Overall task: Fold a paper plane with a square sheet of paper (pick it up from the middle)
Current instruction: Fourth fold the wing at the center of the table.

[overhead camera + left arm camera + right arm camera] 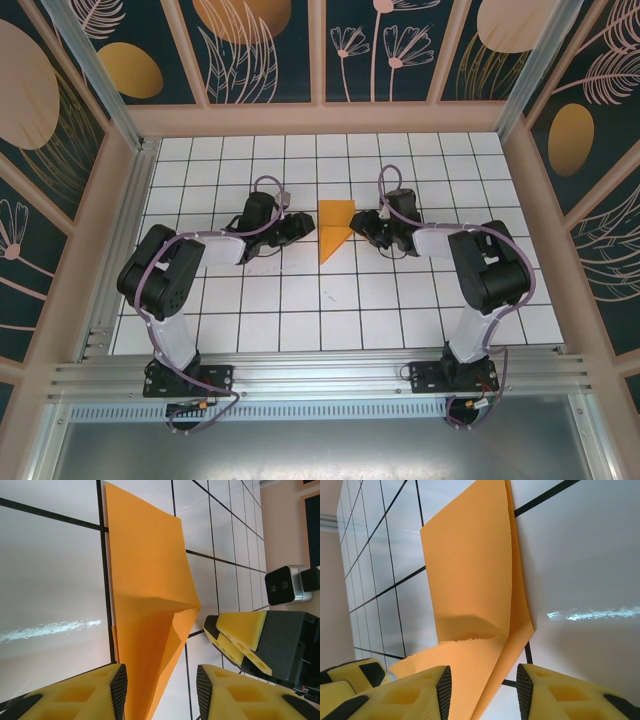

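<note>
The white grid table has both arms reaching in toward its middle, where the square sheet of paper, part-folded into a wedge pointing toward the bases, rests on the tiles between them. The left gripper and right gripper sit low with jaws parted and nothing clamped, and orange paper runs into each gap. Judgement: creasing is in hand, best done by pinning the lower layer with one gripper while the other presses slowly along the raised flap, since thin paper skids.
</note>
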You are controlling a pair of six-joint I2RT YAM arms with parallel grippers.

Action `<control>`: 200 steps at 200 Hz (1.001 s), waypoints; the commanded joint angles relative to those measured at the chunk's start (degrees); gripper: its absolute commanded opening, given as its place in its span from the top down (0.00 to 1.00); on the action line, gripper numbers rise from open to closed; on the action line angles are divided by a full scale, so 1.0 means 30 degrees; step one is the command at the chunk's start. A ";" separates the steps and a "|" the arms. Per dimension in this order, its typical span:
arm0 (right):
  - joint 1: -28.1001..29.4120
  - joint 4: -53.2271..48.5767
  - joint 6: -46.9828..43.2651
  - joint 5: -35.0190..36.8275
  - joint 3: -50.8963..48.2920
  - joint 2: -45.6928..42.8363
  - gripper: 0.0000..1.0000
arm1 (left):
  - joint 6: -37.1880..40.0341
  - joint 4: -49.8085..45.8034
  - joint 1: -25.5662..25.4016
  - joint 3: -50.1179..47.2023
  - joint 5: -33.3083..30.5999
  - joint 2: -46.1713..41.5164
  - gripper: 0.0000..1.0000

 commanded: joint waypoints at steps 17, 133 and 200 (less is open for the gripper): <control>0.0013 -0.0253 -0.0239 -0.0364 0.1315 0.1166 0.63 | 0.0435 -0.0054 -0.0073 -0.0136 0.0402 -0.0258 0.56; 0.0123 -0.1439 -0.0231 0.1286 0.1207 0.0688 0.59 | 0.0353 -0.0003 -0.0073 -0.0147 0.0396 -0.0006 0.56; 0.0158 -0.0885 -0.0200 -0.0199 0.1786 0.1777 0.67 | 0.0354 -0.0083 -0.0073 -0.0165 0.0425 0.0029 0.55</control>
